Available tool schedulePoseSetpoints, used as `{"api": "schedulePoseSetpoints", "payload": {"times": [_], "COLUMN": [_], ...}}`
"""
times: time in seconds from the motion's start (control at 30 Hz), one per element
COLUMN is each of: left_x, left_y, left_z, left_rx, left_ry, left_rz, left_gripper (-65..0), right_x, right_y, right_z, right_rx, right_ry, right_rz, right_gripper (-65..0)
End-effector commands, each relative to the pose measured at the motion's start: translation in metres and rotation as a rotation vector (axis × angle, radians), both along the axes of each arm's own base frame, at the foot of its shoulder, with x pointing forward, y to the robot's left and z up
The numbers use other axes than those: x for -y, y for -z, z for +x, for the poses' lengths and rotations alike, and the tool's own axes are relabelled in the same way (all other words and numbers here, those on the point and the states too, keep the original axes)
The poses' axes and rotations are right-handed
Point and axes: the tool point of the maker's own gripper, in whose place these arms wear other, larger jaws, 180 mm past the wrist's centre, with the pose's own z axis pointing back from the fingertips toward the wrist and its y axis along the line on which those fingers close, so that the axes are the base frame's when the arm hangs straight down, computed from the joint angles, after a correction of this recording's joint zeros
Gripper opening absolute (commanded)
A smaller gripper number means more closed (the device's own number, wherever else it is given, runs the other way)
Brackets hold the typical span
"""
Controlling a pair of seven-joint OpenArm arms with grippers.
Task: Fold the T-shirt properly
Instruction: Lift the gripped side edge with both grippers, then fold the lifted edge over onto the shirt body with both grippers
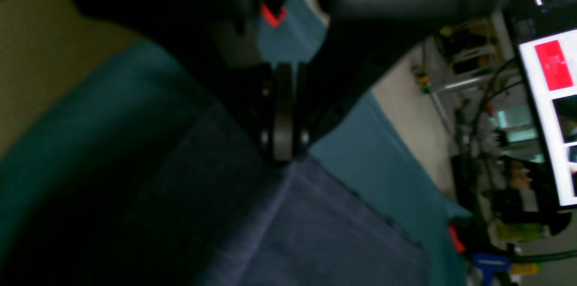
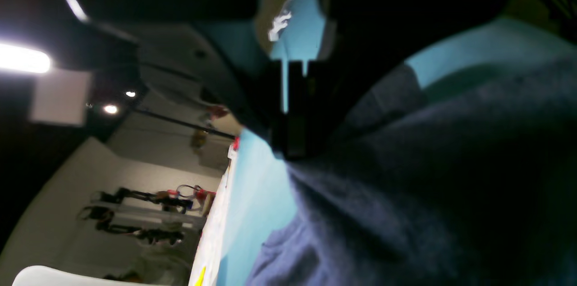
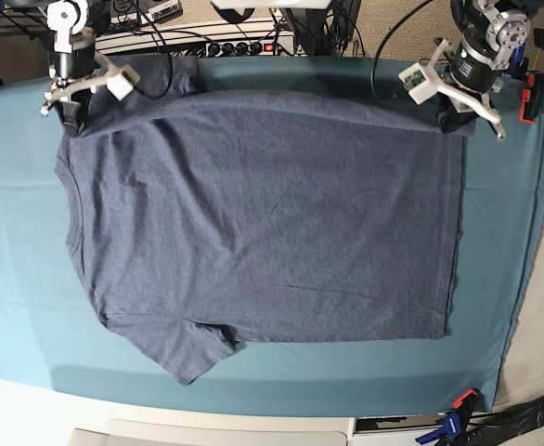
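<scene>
The slate blue-grey T-shirt (image 3: 263, 214) lies spread flat on the teal table cloth (image 3: 495, 279), plain side up, with its collar toward the left. One sleeve points to the lower left and the hem runs down the right side. My left gripper (image 3: 455, 119) is at the far right hem corner, and the left wrist view shows its jaws (image 1: 283, 150) shut on the T-shirt (image 1: 306, 232). My right gripper (image 3: 71, 121) is at the far left shoulder. In the right wrist view it is shut (image 2: 295, 150) on the fabric (image 2: 428, 177).
The teal cloth hangs over the table's right edge. A red clamp (image 3: 529, 98) sits at the far right and a blue and red clamp (image 3: 458, 409) at the near right. Cables and a power strip (image 3: 226, 42) run along the back edge.
</scene>
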Motion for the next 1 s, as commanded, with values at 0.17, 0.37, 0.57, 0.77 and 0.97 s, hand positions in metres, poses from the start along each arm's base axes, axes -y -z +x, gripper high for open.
{"api": "schedulePoseSetpoints", "payload": {"times": [0.17, 0.37, 0.57, 0.77, 0.97], "left_x": [-0.001, -0.014, -0.019, -0.027, -0.03], "left_y": [-0.015, -0.008, -0.002, 0.006, 0.004], "left_z": [0.02, 0.041, 0.059, 0.067, 0.078], "left_rx": [0.055, 0.053, 0.039, 0.012, 0.028], "left_ry": [0.038, 0.028, 0.017, 0.007, -0.001], "left_rz": [0.005, 0.004, -0.034, -0.041, -0.054], "left_gripper": [-65.0, -65.0, -65.0, -65.0, -65.0], "right_x": [-0.003, -0.008, -0.015, 0.0, 0.016], "right_y": [-0.009, -0.013, -0.013, 0.013, 0.025], "right_z": [0.031, 0.057, 0.074, 0.08, 0.092], "right_rx": [0.039, 0.061, 0.073, 0.041, 0.036], "right_ry": [0.023, 0.047, 0.082, 0.151, 0.174], "right_rz": [0.067, 0.139, 0.217, 0.234, 0.217], "right_gripper": [-65.0, -65.0, -65.0, -65.0, -65.0]}}
